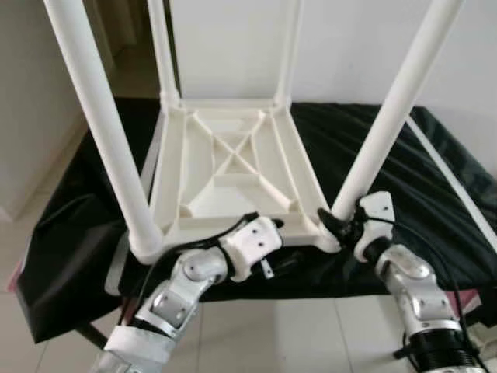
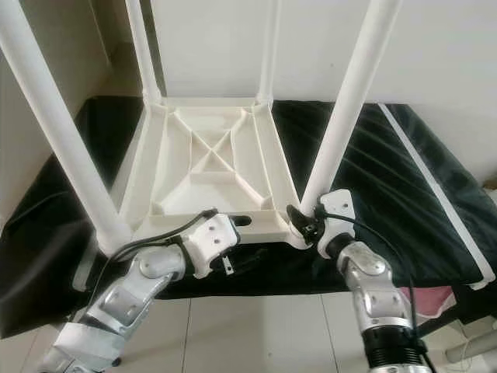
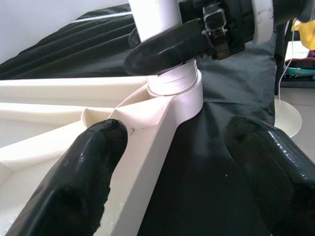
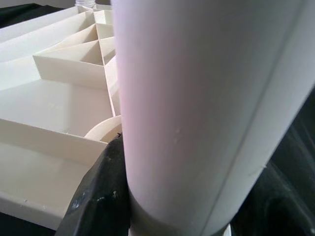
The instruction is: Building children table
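Observation:
A white plastic children's table lies upside down, its ribbed tabletop [image 1: 225,167] flat on a black cloth and its legs pointing up. My right gripper [image 1: 339,223] is shut on the near right leg [image 1: 388,116] just above its screw socket [image 3: 174,93]; one black finger [image 4: 98,196] presses the leg's base. My left gripper [image 3: 177,142] is open and straddles the tabletop's near rim [image 3: 147,162], a short way left of that socket. One finger sits inside the rim, the other over the cloth. The near left leg [image 1: 101,124] stands in its corner.
Two far legs [image 1: 159,47] [image 1: 289,47] stand at the back corners. The black cloth [image 1: 435,194] covers a low support, with a white strip [image 1: 454,183] lying along its right side. Tiled floor [image 1: 295,334] is below me, and a wall stands behind.

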You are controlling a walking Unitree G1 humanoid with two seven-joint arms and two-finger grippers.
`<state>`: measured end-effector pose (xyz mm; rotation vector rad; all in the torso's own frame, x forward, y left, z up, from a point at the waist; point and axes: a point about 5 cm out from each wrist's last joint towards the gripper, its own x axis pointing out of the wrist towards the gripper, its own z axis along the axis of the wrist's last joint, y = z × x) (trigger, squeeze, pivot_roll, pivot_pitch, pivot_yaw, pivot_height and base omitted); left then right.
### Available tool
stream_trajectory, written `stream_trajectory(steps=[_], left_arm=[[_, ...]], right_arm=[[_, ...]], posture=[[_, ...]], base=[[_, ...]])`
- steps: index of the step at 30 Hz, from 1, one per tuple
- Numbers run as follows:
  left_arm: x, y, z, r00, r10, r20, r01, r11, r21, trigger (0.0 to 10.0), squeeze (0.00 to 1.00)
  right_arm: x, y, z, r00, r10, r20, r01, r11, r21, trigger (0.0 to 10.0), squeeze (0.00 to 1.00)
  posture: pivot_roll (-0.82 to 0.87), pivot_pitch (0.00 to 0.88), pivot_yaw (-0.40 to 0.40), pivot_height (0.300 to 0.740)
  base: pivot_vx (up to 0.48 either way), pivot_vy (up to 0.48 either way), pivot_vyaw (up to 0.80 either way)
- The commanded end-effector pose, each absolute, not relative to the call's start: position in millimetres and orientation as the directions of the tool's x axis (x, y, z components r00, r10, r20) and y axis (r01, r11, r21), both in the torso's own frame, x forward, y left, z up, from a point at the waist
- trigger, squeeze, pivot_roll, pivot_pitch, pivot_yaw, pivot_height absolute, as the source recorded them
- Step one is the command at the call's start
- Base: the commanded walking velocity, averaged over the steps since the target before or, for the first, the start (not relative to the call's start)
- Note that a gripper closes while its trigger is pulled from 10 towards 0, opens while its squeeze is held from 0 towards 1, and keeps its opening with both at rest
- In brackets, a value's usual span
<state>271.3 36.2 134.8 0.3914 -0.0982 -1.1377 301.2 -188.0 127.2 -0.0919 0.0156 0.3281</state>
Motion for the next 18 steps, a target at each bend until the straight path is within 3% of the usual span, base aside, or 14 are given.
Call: stream_trajectory(steps=[1,8,14,18], left_arm=[[270.2,35.1,134.1,0.425,-0.898,-0.114,0.865,0.366,0.344,10.0,0.00],[268.7,33.9,133.9,0.410,-0.906,-0.103,0.878,0.362,0.313,10.0,0.00],[269.1,33.6,134.5,0.412,-0.906,-0.100,0.876,0.363,0.317,10.0,0.00],[269.2,34.5,135.0,0.412,-0.906,-0.097,0.876,0.364,0.317,10.0,0.00]], right_arm=[[300.1,-188.7,118.7,0.965,0.249,-0.077,-0.254,0.965,-0.064,10.0,0.00],[297.6,-170.7,115.0,0.997,0.026,-0.070,-0.026,1.000,0.008,10.0,0.00],[296.5,-167.2,117.1,0.998,-0.026,-0.052,0.027,1.000,0.008,10.0,0.00],[289.3,-157.2,116.5,0.988,-0.144,-0.054,0.148,0.986,0.070,10.0,0.00]], posture=[[-0.05,0.009,-0.026,0.740],[-0.05,0.003,-0.025,0.740],[-0.04,0.000,-0.032,0.740],[-0.04,0.000,-0.036,0.740]], base=[[0.000,0.000,0.00],[0.000,0.000,0.00],[0.000,0.000,0.00],[0.000,0.000,0.00]])
